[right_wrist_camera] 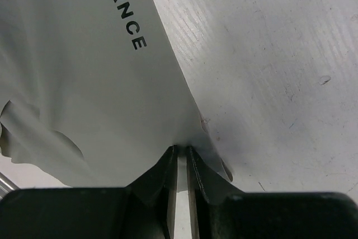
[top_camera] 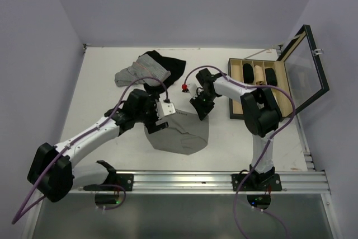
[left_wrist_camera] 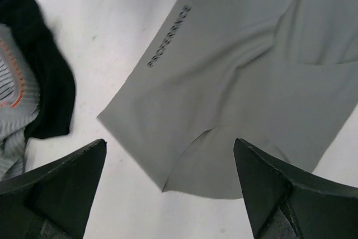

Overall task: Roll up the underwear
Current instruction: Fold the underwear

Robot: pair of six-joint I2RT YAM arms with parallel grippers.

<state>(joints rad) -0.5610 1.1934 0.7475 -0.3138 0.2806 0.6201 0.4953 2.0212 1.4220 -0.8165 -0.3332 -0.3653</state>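
Note:
The underwear (top_camera: pixel 182 135) is plain grey cloth lying mostly flat at the table's middle front, its lettered waistband (left_wrist_camera: pixel 168 36) facing up. My left gripper (top_camera: pixel 158 121) hovers over its left edge, open wide. In the left wrist view a folded corner of the underwear (left_wrist_camera: pixel 240 71) lies between and ahead of the left gripper's (left_wrist_camera: pixel 169 144) spread fingers. My right gripper (top_camera: pixel 200 111) is at the cloth's upper right corner. In the right wrist view the right gripper (right_wrist_camera: pixel 182 148) has its jaws nearly together, pinching the waistband edge of the underwear (right_wrist_camera: pixel 84 71), which puckers up at the tips.
A grey-and-white striped garment (top_camera: pixel 137 71) and a black garment (top_camera: pixel 170 65) lie bunched at the back, behind the left arm. A wooden compartment box (top_camera: pixel 231 88) with its glass lid (top_camera: pixel 307 65) raised stands at the right. The small red thing (top_camera: pixel 184 87) at the right wrist is its camera's cable plug.

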